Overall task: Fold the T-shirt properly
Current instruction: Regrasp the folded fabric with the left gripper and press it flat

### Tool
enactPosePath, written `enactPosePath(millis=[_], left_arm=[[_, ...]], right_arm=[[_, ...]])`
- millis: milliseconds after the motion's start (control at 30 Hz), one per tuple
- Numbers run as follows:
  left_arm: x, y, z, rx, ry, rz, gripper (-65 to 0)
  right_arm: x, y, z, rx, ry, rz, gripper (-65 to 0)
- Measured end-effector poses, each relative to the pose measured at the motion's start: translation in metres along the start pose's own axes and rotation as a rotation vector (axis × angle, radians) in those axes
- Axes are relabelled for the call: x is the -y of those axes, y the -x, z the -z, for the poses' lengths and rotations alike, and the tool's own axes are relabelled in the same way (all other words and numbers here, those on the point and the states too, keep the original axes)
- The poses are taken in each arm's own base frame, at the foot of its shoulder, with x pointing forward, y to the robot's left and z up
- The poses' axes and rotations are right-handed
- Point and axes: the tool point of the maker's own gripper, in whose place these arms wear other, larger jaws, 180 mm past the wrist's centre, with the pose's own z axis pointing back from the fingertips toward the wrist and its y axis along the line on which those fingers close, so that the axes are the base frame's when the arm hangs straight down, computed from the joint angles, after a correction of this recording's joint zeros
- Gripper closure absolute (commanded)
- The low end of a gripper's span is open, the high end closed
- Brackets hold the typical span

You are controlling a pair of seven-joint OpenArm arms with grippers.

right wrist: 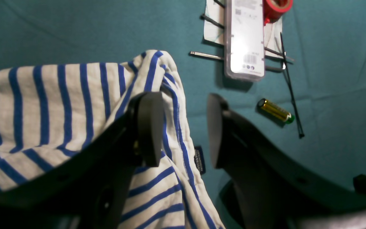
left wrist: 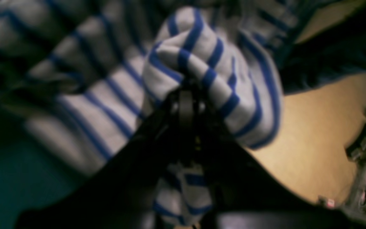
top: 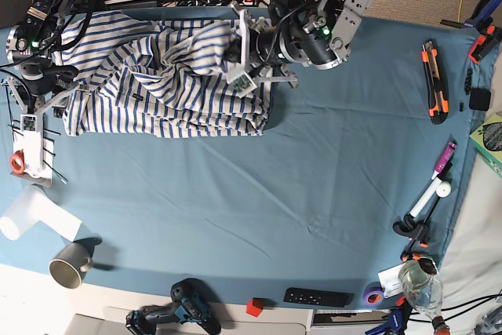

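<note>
A: Where's the T-shirt [top: 165,76] sitting?
B: Bunched up at the back-left of the bench [top: 314,178] – lying on the teal cover.
A: Left gripper [left wrist: 187,95]?
B: Clamping tight on a fold of striped cloth, fabric bulging over the jaws.
A: Right gripper [right wrist: 183,130]?
B: Jaws standing apart, gripping nothing – hovering at the shirt's edge, one finger [right wrist: 149,127] over the fabric, battery [right wrist: 275,110] lying nearby.
</note>
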Motion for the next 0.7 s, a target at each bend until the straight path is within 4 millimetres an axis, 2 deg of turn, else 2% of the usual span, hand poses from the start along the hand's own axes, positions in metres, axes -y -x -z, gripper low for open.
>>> enactPosePath(millis=[233, 300, 367, 633, 700], left_arm=[[0.066, -0.016, -0.013, 0.115, 0.369, 0.151, 0.0], [0.080, -0.018, -0.019, 0.131, 0.449, 0.125, 0.0], [0.084, -0.017, -0.022, 0.129, 0.479, 0.120, 0.0], [0.077, -0.019, -0.022, 0.110, 0.444, 0.160, 0.0], [0.080, -0.025, -0.028, 0.131, 0.437, 0.185, 0.0]], right_arm=[[0.000, -0.001, 0.000, 0.005, 0.000, 0.000, -23.2], [0.000, -0.001, 0.000, 0.006, -0.001, 0.001, -23.2], [0.000, -0.001, 0.000, 0.007, -0.002, 0.002, -23.2], [0.000, -0.001, 0.000, 0.007, -0.002, 0.001, -23.2], [0.000, -0.003, 0.000, 0.015, 0.000, 0.000, -23.2]])
